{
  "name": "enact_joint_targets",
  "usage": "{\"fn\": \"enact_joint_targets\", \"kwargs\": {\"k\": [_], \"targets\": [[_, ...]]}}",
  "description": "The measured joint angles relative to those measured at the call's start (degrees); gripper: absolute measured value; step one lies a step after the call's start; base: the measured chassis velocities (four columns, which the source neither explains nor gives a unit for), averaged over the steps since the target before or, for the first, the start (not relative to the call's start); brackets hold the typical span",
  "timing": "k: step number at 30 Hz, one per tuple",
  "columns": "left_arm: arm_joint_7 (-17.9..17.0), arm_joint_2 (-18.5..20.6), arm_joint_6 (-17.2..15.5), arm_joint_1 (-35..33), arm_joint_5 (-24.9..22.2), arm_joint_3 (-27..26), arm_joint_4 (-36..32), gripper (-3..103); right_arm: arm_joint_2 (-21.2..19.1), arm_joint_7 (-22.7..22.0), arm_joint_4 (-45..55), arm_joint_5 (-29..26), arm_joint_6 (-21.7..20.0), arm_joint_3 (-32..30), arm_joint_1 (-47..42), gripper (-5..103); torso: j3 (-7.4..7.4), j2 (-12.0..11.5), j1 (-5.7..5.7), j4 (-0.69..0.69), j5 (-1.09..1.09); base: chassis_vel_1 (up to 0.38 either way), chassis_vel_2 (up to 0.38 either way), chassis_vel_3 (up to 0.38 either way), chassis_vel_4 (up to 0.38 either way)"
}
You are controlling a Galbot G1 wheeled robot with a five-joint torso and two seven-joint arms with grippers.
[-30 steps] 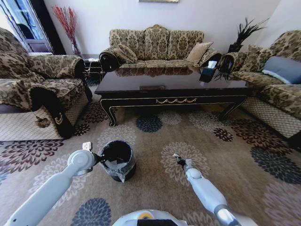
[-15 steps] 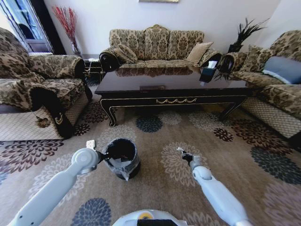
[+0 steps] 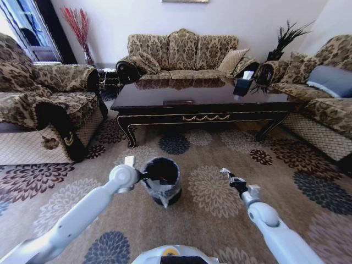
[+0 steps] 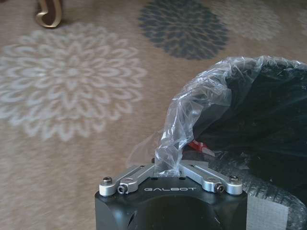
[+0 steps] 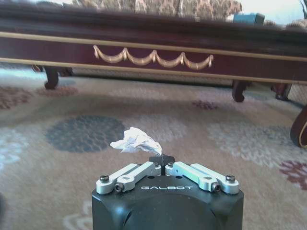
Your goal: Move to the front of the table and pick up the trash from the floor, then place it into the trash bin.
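The robot stands on the patterned carpet (image 3: 209,190) in front of the table (image 3: 201,99), with both arms reaching forward and down.

The left gripper (image 4: 168,173) is clamped on the rim of the trash bin (image 3: 162,179), its fingers closed together over a bunched fold of the clear plastic liner (image 4: 180,129). It probably holds the bin this way to keep it close and steady, so the opening stays within reach of the other arm.

The right gripper (image 5: 162,160) has its fingers pinched shut on a crumpled white paper scrap (image 5: 135,141), which sticks out above the fingertips and is clear of the carpet. In the head view the paper (image 3: 225,172) hangs to the right of the bin and apart from it, so it is not yet over the opening.

A small red bit (image 4: 195,145) shows just inside the bin's rim, but whether it is a wrapper tip cannot be told. The bottom of the bin is dark, and what lies in it cannot be made out. The left gripper's fingertips are mostly buried in the liner. No other litter can be made out on the carpet from these views, and the floor under the table is in shadow.
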State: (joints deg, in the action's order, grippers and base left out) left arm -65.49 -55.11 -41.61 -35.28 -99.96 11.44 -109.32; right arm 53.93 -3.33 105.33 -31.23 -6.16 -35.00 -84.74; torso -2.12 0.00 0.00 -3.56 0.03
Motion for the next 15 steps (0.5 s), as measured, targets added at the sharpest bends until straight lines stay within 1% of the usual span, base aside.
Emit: {"fn": "enact_joint_targets", "kwargs": {"k": [3, 4, 5, 8, 10, 12, 15], "targets": [[0.06, -2.22, 0.03, 2.2, 0.46, 3.84, 1.59, 0, 0.46, 0.0, 7.28, 0.0, -0.09, -2.91, -4.61, 0, 0.0, 0.0, 0.0, -0.01, 0.0, 0.0, 0.0, 0.0, 0.0], [0.06, -2.61, 0.03, 2.53, 0.64, 4.56, 1.88, 0, 0.45, -0.01, 9.3, -0.02, -0.21, -3.44, -5.55, 0, 0.0, 0.0, 0.0, 0.01, -0.01, 0.0, 0.0, 0.0, 0.0], [0.06, -2.61, 0.03, 2.53, 0.64, 4.56, 1.88, 0, 0.45, -0.01, 9.3, -0.02, -0.21, -3.44, -5.55, 0, 0.0, 0.0, 0.0, 0.01, -0.01, 0.0, 0.0, 0.0, 0.0], [0.07, -3.84, 0.05, 3.28, 1.26, 6.4, 2.63, 0, -0.15, -0.18, 16.6, -0.41, -0.99, -4.64, -8.25, 0, 0.0, 0.0, 0.0, 0.02, -0.03, 0.0, 0.0, 0.0, 0.0], [0.07, -3.97, 0.05, 3.4, 1.31, 6.7, 2.72, 0, -0.29, -0.23, 17.83, -0.54, -1.23, -4.73, -8.57, 0, 0.0, 0.0, 0.0, 0.02, -0.03, 0.0, 0.0, 0.0, 0.0], [0.07, -4.13, 0.08, 3.96, 1.54, 7.96, 2.98, 0, -0.43, -0.84, 20.72, -1.94, -2.68, -4.7, -9.77, 0, 0.0, 0.0, 0.0, 0.02, -0.03, 0.0, 0.0, 0.0, 0.0], [0.07, -4.26, 0.11, 4.49, 1.66, 9.1, 3.13, 0, -0.43, -1.0, 21.87, -2.08, -2.99, -4.52, -10.49, 0, 0.0, 0.0, 0.0, 0.03, -0.02, 0.0, 0.0, 0.0, 0.0]]}}
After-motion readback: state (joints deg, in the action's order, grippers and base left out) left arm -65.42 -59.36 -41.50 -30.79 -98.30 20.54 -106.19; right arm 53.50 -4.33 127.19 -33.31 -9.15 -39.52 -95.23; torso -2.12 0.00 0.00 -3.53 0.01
